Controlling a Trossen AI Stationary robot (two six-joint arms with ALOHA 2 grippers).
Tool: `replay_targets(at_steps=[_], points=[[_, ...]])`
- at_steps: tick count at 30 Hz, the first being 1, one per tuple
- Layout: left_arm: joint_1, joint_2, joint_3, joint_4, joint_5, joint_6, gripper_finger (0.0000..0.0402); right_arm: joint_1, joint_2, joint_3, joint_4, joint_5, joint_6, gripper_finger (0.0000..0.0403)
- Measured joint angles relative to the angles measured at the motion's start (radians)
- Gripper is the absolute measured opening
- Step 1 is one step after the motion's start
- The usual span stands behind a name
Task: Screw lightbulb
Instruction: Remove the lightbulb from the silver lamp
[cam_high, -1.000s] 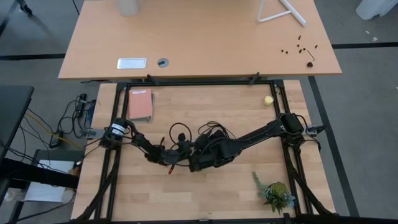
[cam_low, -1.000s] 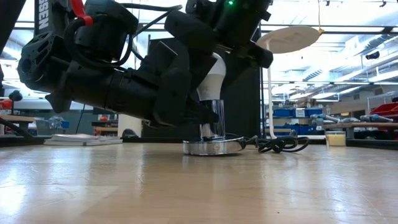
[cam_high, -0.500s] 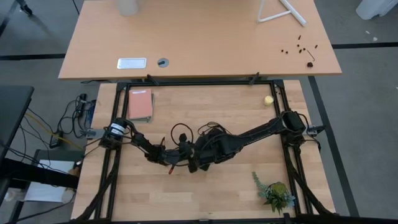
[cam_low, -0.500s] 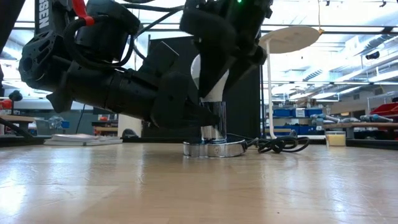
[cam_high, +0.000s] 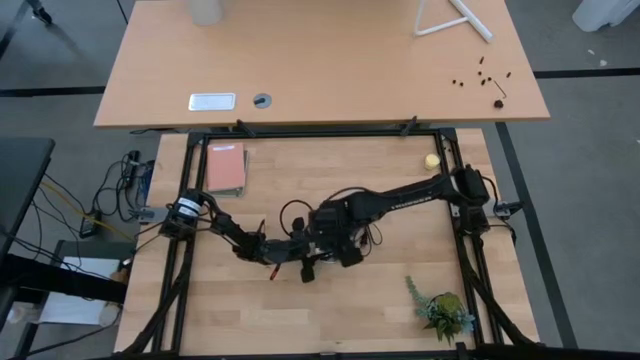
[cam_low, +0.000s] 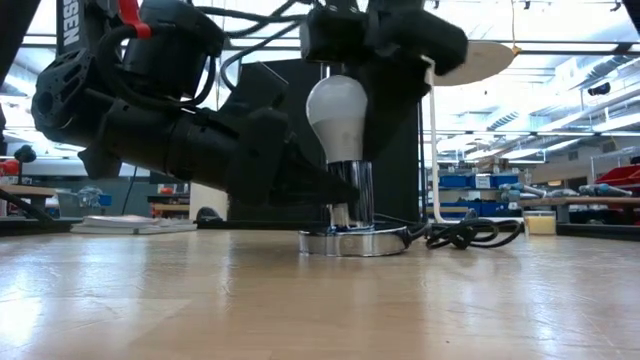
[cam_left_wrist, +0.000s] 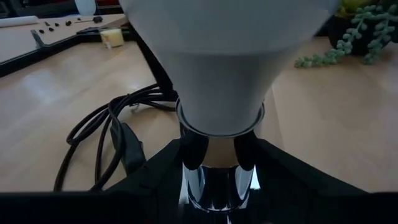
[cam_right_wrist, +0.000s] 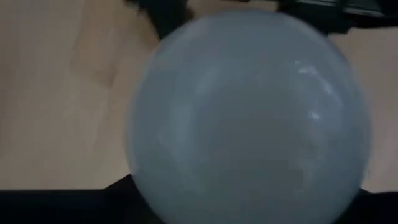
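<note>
Wooden table (cam_low: 480, 310), lightbulb (cam_low: 336, 115) upright in socket (cam_low: 352, 205)

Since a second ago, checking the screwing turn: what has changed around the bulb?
The right gripper, over the lightbulb, has turned about the bulb's axis; its wrist has swung round and its fingers have been narrowing. The cord has shifted a little. The left gripper stays clamped on the chrome socket stem, and the round base has shifted a little.

A reddish-brown notebook (cam_high: 226, 167) lies at the wooden worktable's (cam_high: 380, 300) far left corner, a small yellow candle (cam_high: 432, 160) far right. A green artificial succulent plant (cam_high: 441, 310) sits near right; a black coiled cord (cam_low: 468, 233) lies mid-table.
</note>
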Motion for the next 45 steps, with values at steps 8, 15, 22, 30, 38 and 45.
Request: replay_targets(at_steps=[8,15,22,30,38,45], points=[[0.000,0.003,-0.002,0.020,0.015,0.002,0.0188,-0.088,0.002,0.000,-0.063,0.008,-0.275,0.0167],[0.010,0.003,-0.002,0.027,0.005,0.002,0.0188,-0.096,-0.038,0.000,-0.236,-0.002,-0.111,0.0188],[0.026,0.004,-0.002,0.030,-0.005,0.001,0.0188,-0.030,-0.114,0.001,-0.332,0.050,0.120,0.0239],[0.033,0.004,-0.002,0.032,-0.009,0.003,0.0188,0.080,-0.323,-0.114,-0.117,0.195,0.414,0.0257],[0.037,0.004,-0.002,0.033,-0.015,-0.020,0.0188,0.159,-0.539,-0.496,0.342,0.366,0.600,0.0257],[0.037,0.004,0.000,0.018,-0.054,-0.088,0.0188,0.205,-0.538,-0.745,0.766,0.514,0.689,0.0257]])
